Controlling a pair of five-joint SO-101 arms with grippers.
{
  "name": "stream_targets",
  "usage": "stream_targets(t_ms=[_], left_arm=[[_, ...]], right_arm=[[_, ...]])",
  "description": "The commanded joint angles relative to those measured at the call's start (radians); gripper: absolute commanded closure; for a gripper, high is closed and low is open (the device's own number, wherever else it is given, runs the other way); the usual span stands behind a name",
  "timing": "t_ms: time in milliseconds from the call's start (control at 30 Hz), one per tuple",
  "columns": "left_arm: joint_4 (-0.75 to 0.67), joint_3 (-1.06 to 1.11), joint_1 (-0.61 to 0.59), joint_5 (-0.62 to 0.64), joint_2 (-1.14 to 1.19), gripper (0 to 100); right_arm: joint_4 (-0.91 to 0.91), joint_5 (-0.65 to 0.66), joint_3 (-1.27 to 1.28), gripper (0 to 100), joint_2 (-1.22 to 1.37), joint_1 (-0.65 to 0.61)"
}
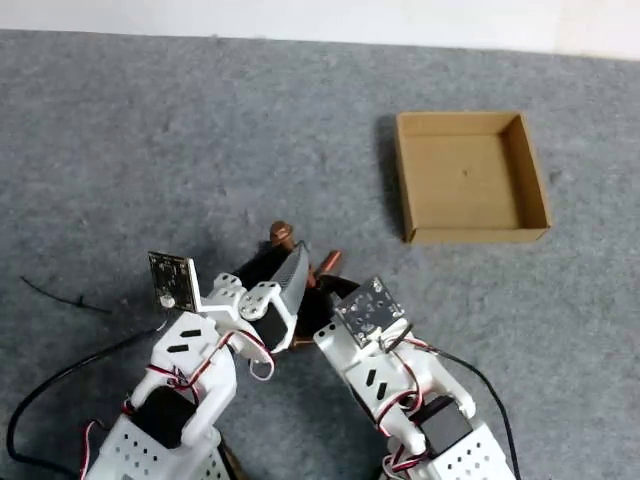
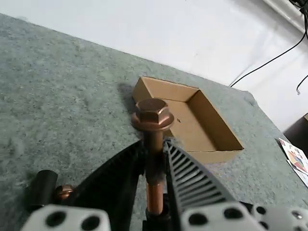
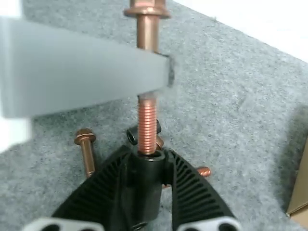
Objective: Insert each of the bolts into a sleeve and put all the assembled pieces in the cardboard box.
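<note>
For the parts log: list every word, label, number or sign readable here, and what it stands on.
No text is readable.
On the printed sheet past the mat's edge: coloured print, too blurred to read.
On the cardboard box: no label.
On the bolt and black sleeve: no marks legible.

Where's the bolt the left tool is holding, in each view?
High view: bolt head pokes out beyond the arms, left of the cardboard box.
Left wrist view: bolt clamped in the left tool, head toward the cardboard box.
Right wrist view: bolt threaded end meets the sleeve held by the right tool.
Shared landmark: the cardboard box, at the right wrist view's edge too.
</note>
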Motion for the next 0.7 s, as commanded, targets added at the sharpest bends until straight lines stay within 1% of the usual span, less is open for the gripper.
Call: stream_targets(t_ms=[0,200,367,567,667], left_arm=[[-0.021,-0.005,0.012,-0.008,-0.012,100],[-0.009,-0.005,0.012,-0.006,-0.012,100],[0.069,-0.021,0.091,-0.009,-0.012,100],[0.077,-0.018,0.087,-0.009,-0.012,100],[0.132,-0.024,0.091,-0.009,-0.012,100]], right_arm=[[-0.002,0.009,-0.012,99.4,-0.004,-0.002],[-0.002,0.009,-0.012,99.4,-0.004,-0.002],[-0.002,0.009,-0.012,99.4,-0.004,-0.001],[-0.002,0.009,-0.01,99.4,-0.004,-0.001],[-0.002,0.009,-0.008,99.4,-0.004,-0.001]])
